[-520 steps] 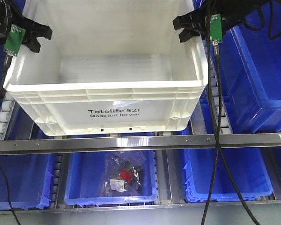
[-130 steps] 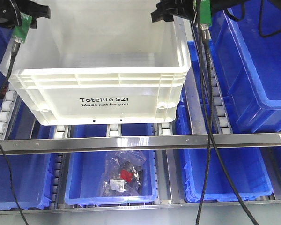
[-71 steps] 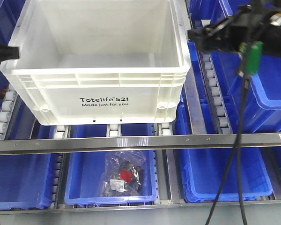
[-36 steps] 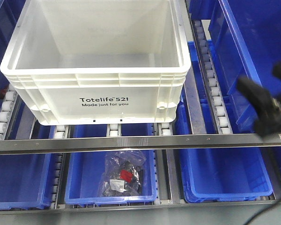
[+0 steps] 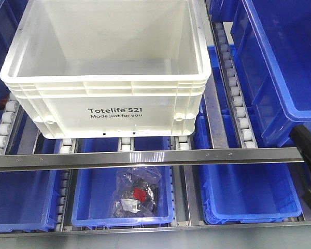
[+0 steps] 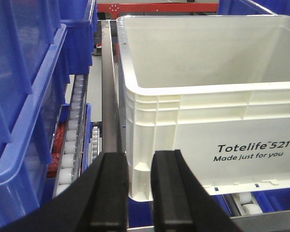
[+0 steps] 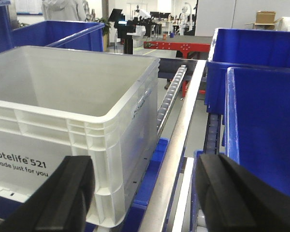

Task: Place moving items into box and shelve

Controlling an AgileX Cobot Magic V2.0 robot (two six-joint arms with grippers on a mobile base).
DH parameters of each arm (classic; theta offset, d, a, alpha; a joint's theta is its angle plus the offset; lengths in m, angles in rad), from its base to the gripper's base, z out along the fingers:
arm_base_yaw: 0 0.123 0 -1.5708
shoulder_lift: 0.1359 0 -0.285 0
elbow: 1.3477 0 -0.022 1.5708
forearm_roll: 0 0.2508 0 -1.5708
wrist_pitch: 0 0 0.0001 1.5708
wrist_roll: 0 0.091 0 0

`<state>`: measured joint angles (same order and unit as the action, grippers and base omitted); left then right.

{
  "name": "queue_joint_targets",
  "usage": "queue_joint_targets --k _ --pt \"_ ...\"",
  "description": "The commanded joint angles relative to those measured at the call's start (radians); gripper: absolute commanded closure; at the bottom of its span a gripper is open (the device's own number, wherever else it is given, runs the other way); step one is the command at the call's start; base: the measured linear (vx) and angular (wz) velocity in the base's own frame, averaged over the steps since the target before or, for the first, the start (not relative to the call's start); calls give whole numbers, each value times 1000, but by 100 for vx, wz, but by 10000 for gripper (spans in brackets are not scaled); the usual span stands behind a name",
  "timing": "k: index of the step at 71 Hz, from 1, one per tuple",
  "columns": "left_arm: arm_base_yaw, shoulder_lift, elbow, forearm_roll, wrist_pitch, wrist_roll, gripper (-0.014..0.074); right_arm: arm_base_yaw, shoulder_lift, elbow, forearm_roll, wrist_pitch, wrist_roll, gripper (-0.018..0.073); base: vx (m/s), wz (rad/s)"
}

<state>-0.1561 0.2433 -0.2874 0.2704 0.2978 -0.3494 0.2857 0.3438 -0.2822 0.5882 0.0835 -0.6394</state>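
Although no desk is seen, these points can be read:
Surface: the box (image 5: 106,78) is carried on the roller shelf (image 5: 233,91), its printed front near the shelf's front rail (image 5: 145,158).
Surroundings: blue bins (image 5: 280,62) are ranged beside the box and on the level below; a bag of small parts (image 5: 137,194) is held in one lower bin. A hall with red frames is glimpsed behind.
Box interior: where visible, it is bare; no balls are seen.
Left hand (image 6: 137,193): fingers are set slightly apart, nothing between them, just before the box's front corner.
Right hand (image 7: 145,193): fingers are spread wide, nothing gripped, beside the box's other front corner.
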Motion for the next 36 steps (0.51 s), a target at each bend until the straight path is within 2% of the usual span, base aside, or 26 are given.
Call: queue_joint_targets --k 1,14,20,28,29,36 --pt "1 9 -20 2 -108 -13 317 -1 13 -28 11 -84 -10 69 0 0" --pt "1 9 -20 3 -109 -29 323 -1 13 -28 54 -84 -10 136 0 0" --pt "1 9 -20 2 -109 -29 395 -1 13 -28 54 -84 -10 272 0 0" --pt "1 9 -20 3 -109 -29 597 -1 13 -28 53 -84 -10 571 0 0" --pt "1 9 -20 3 -109 -29 627 -1 13 -28 54 -84 -10 582 0 0" --pt "1 9 -20 3 -108 -29 624 -1 13 -28 54 -69 -10 577 0 0"
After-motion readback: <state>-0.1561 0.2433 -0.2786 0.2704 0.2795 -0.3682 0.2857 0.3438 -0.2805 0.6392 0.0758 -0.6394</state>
